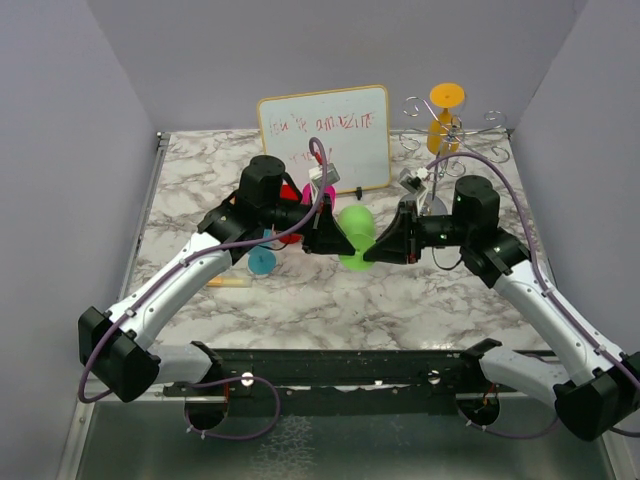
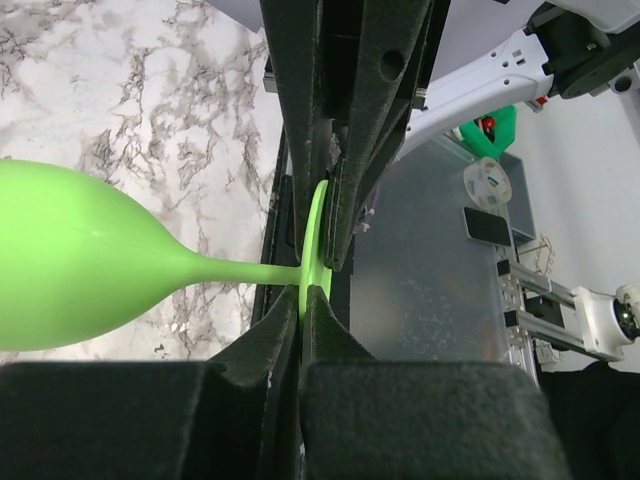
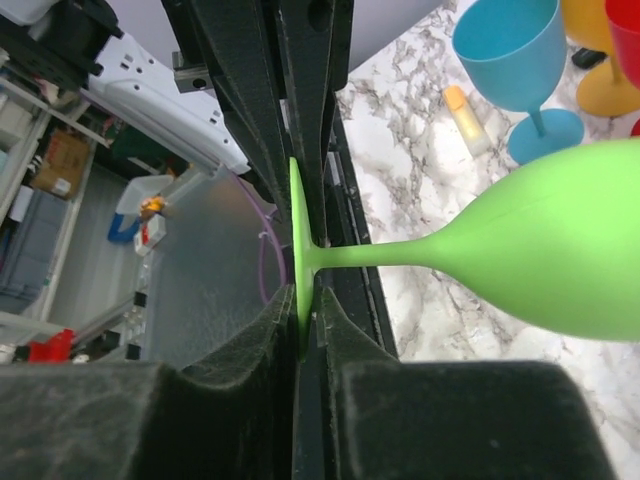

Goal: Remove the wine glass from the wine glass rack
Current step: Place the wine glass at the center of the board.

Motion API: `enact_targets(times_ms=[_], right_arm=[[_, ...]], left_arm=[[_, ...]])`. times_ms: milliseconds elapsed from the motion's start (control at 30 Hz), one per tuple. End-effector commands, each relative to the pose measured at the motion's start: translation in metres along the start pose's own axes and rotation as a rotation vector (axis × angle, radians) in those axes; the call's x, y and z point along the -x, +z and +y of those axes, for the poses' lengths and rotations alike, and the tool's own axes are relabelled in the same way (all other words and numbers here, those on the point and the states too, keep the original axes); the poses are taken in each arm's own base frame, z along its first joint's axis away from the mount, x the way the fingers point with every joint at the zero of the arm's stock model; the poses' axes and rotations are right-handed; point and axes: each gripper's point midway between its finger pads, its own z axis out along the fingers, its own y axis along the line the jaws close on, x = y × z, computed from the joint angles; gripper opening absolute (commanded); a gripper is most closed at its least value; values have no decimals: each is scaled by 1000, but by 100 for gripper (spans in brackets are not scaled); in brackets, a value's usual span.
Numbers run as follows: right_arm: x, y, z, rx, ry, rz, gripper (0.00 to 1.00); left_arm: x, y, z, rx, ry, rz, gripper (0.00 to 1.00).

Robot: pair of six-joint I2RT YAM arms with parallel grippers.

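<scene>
The left pincer [image 2: 303, 312] is filling the foreground of its own wrist view. Its black padded fingers [image 2: 265, 345] are pressing together on the thin round foot of the green wine glass [image 2: 90, 262], which is showing edge-on between them. The stem is running sideways out of the grip, and the bowl is hanging over the marble tabletop [image 2: 130, 90].

From the opposite side the right pincer [image 3: 305, 318] is flanking the same foot. In its wrist view its fingers are standing narrowly apart with the green rim sitting in the slot, but whether the pads are pressing on it is not showing clearly.

In the overhead view the two arms are reaching in from the near edge and meeting over the middle of the tabletop. The green glass is sitting between the pincer tips, well apart from the wine glass rack [image 1: 458, 140]. That rack is standing at the far right corner, and an orange wine glass [image 1: 441, 133] is hanging from its wire arms with its foot uppermost. A whiteboard [image 1: 325, 135] with red scribbles is standing along the far edge, just left of the rack. A blue wine glass [image 3: 505, 45] is standing left of centre, beside a small yellow tube [image 3: 467, 118] lying flat.
</scene>
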Motion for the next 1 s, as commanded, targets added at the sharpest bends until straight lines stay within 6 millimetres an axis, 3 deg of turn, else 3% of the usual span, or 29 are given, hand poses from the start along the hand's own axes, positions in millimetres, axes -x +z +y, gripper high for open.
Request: enact_targets(times_ms=[0,67,133,167,233,333,367,467,633,800,867,967], right_arm=[[5,2,5,22,-20,-32,10],[6,2,5,10,-22,-35,1],[5,1,3,-2,-22,-33,1],[3,0,3,-8,-24,-31,1],[0,-1,0,-27,-31,-24,1],[-2,-6,-3,-75,-73,-19,1],[-2,-8,-3,-84,-93,-20,1],[-1,-11,0,-92,-146,-43,1],[-7,-12,6,-47,-232,-64,1],[-16,-14,-8,-76,-400,-101,1],[-22,-13,-4,-28,-480,-91,1],[-26,-14,2,18,-568,-89,1]], left_arm=[[9,-4,-12,-20,58,-17,0],[8,-5,-12,-11,55,-18,0],[8,-6,-10,12,55,-25,0],[9,-7,-9,25,58,-30,6],[11,-9,-8,46,59,-35,42],[15,-12,-14,48,74,-33,51],[18,-14,-16,59,86,-39,58],[26,-21,-11,145,112,-67,80],[46,-39,5,331,138,-157,98],[53,-76,55,523,8,-206,99],[56,-88,64,513,-27,-228,99],[56,-84,62,434,-44,-204,99]])
